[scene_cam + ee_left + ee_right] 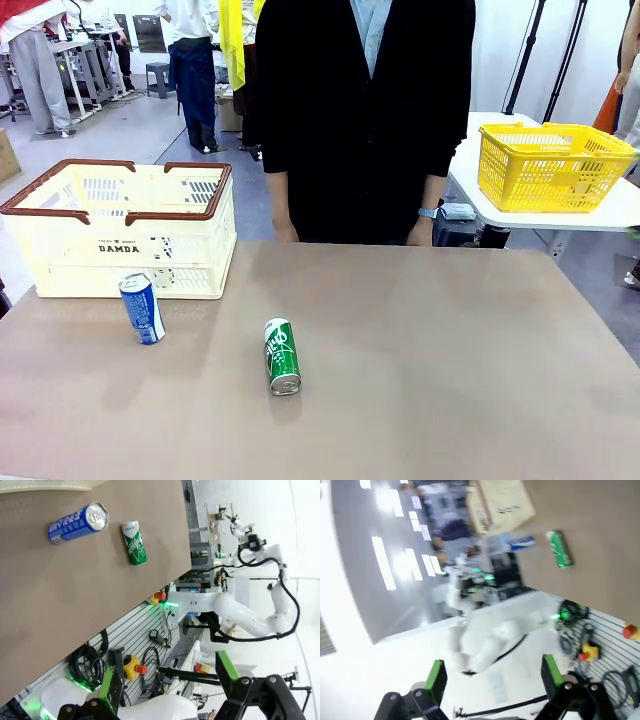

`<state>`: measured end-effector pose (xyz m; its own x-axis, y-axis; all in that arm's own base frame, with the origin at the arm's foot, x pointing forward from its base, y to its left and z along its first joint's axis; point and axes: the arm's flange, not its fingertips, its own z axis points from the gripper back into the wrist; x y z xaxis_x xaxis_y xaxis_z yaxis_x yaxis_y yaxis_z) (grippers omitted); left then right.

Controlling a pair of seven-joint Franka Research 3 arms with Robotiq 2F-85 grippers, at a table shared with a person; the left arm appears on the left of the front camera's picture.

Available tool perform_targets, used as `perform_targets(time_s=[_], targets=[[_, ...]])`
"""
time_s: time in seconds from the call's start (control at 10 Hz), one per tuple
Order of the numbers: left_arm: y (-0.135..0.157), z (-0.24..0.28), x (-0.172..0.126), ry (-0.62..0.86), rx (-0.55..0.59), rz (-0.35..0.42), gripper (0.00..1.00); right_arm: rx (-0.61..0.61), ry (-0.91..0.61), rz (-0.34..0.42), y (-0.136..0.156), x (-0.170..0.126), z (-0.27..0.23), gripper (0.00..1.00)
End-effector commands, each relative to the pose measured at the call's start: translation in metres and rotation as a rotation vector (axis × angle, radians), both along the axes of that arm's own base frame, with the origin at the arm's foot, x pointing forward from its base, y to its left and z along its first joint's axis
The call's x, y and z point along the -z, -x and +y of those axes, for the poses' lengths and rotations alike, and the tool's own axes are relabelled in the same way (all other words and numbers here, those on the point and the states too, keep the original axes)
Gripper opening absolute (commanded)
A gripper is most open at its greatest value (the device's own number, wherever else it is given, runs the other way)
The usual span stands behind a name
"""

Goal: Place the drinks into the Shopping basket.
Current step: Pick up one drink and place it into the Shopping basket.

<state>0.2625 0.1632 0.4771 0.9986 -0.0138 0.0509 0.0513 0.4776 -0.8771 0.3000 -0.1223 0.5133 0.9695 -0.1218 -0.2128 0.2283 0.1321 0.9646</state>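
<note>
**Q:** Which step is depicted?

**A:** The opening one, by my judgement. Both drinks sit on the surface (450,350), outside the Shopping basket (60,250), which stands at 10 o'clock on the surface. The blue can (142,309) appears upright, just in front of the basket wall. The green can (282,356) appears to lie on its side near the centre, at about 4 o'clock from the blue can, with 1 silver end pointing to 6 o'clock.

**Q:** And the 2 tools?

**A:** The left tool (170,675) and the right tool (494,675) are held well above the surface, fingers apart, gripping nothing.

**Q:** What does the next move call for?

**A:** Probably 1 arm descends on a can, likely the left arm on the nearer blue can. It closes across the can's slim body, then lifts it over the brown rim toward 10 o'clock.
</note>
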Motion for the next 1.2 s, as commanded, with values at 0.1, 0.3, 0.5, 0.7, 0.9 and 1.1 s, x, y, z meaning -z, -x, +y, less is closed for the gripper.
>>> perform_targets(time_s=[0.1, 0.3, 0.5, 0.7, 0.9, 1.1], targets=[[-0.001, 0.0, -0.002, 0.01, -0.003, -0.006, 1.0, 0.013, -0.269, -0.145, -0.01, 0.058, -0.033, 1.0], [-0.001, 0.0, -0.002, 0.01, -0.003, -0.006, 1.0, 0.079, -0.022, -0.153, -0.027, 0.082, 0.002, 1.0], [-0.001, 0.0, -0.002, 0.01, -0.003, -0.006, 1.0, 0.057, -0.233, -0.119, 0.002, 0.059, -0.041, 1.0], [-0.001, 0.0, -0.002, 0.01, -0.003, -0.006, 1.0, 0.057, -0.233, -0.119, 0.002, 0.059, -0.041, 1.0], [0.003, -0.01, -0.024, -0.008, -0.031, 0.097, 1.0, 0.057, -0.233, -0.119, 0.002, 0.059, -0.041, 1.0], [-0.006, -0.117, -0.084, -0.309, 0.111, 0.121, 1.0, 0.057, -0.233, -0.119, 0.002, 0.059, -0.041, 1.0]])
